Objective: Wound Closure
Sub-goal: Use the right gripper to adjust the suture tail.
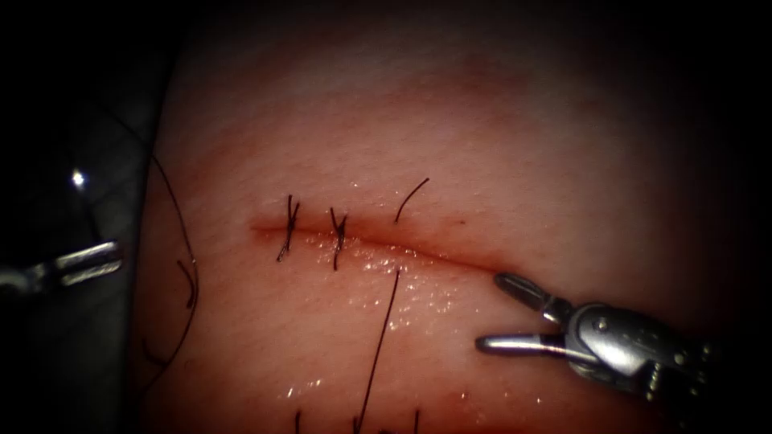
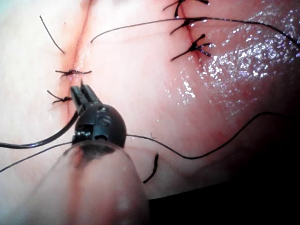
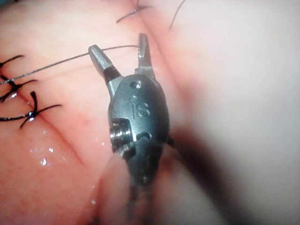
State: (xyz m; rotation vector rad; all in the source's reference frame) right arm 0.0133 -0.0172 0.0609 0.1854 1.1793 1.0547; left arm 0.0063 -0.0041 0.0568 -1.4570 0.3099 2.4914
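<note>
cut (image 1: pixel 378 241) runs left-right across tissue (image 1: pixel 482 145); right end effector (image 1: pixel 498 313) open, empty

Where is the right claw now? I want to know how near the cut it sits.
In the endoscope view the right claw sits open and empty at the cut's right end, its upper jaw just below the line, right of the loose thread.

Endoscope view dark at the edges, glare on wet tissue (image 1: pixel 386 273), near shafts blurred in wrist views

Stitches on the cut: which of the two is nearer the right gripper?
The right-hand stitch; the other stitch lies further left along the cut, away from the open right gripper.
</note>
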